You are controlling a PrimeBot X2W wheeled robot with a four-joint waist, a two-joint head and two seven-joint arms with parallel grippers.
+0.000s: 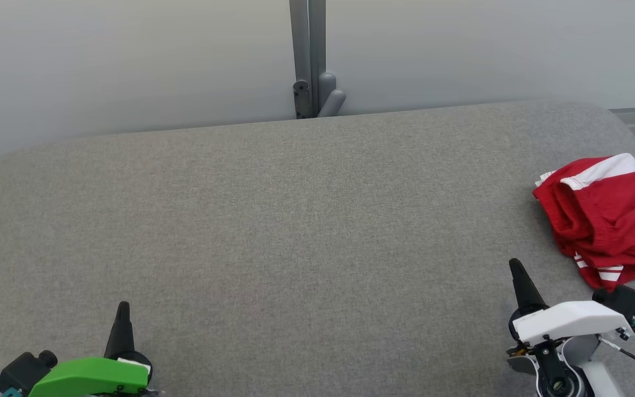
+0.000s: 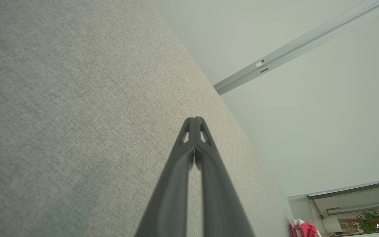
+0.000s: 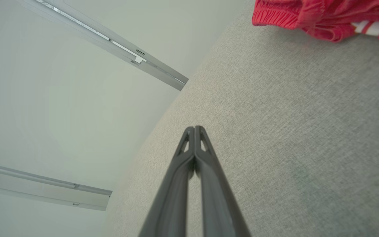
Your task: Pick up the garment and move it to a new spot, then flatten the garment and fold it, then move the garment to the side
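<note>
Garment (image 1: 607, 215), a single folded red-and-white piece, lies on the grey worktop (image 1: 295, 220) just ahead and right of the right tool (image 1: 516, 267); that and the left tool (image 1: 123, 307), two in all, are pinched closed, empty.

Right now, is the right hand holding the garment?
No, the right hand is shut on nothing over the grey surface, and the garment lies folded apart from it.

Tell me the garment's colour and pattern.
The garment is red with white stripes; head view shows it best.
</note>
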